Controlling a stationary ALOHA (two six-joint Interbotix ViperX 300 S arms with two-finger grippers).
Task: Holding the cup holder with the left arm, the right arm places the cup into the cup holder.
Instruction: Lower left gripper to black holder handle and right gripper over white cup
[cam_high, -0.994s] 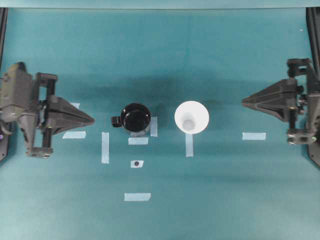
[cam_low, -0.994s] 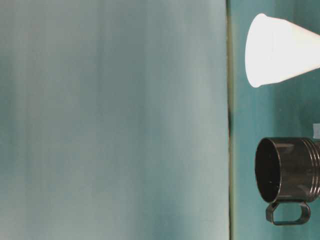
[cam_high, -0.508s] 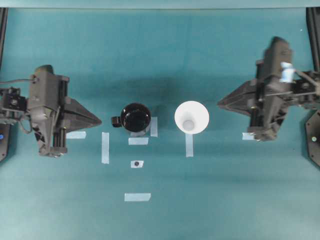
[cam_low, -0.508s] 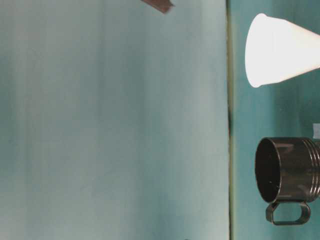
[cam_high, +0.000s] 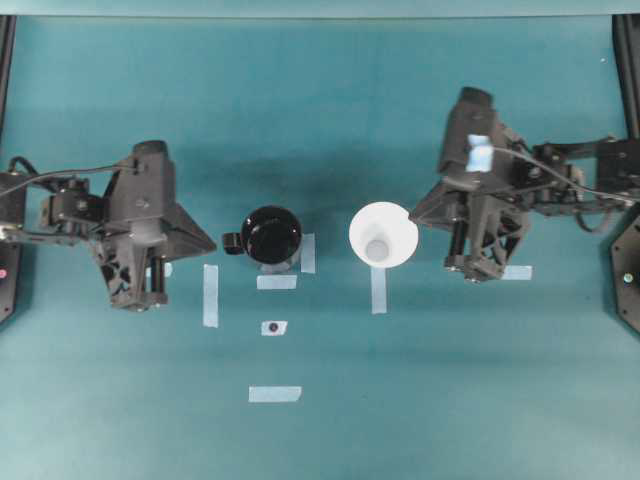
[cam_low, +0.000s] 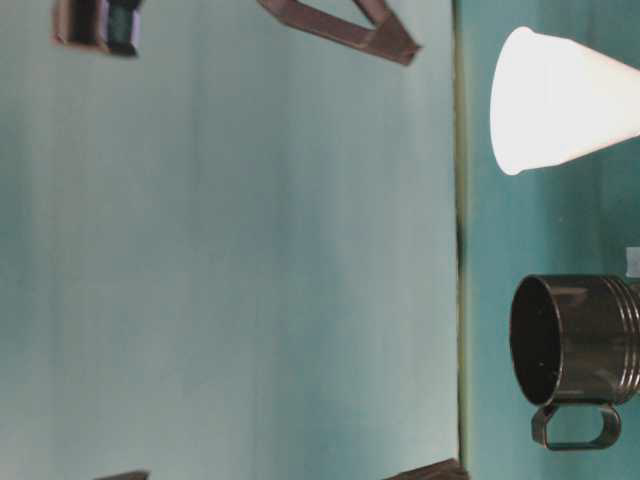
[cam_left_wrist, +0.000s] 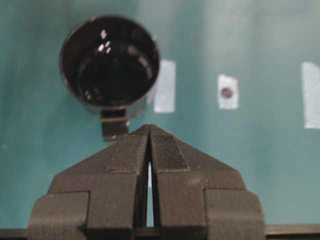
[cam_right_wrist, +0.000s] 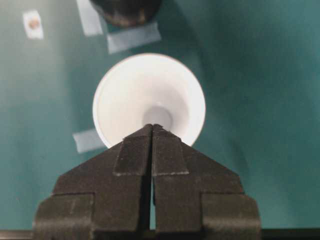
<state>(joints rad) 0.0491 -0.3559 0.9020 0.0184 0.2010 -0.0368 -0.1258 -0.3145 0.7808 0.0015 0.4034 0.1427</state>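
Cup holder (cam_high: 271, 236) stands upright on the teal table (cam_high: 420, 400) near the centre, its stubby handle pointing to 9 o'clock in the overhead view, with pale tape strips (cam_high: 277, 282) beside it. At its 3 o'clock, apart from it, stands the cup (cam_high: 383, 234), rim up. Left gripper (cam_left_wrist: 150, 131) has its fingers pressed together, the tip just short of the handle, holding nothing. Right gripper (cam_right_wrist: 152, 129), likewise pressed together and empty, hangs over the cup's near rim at the cup's 3 o'clock side overhead. Blue tape (cam_high: 478, 150) marks the right arm's housing.
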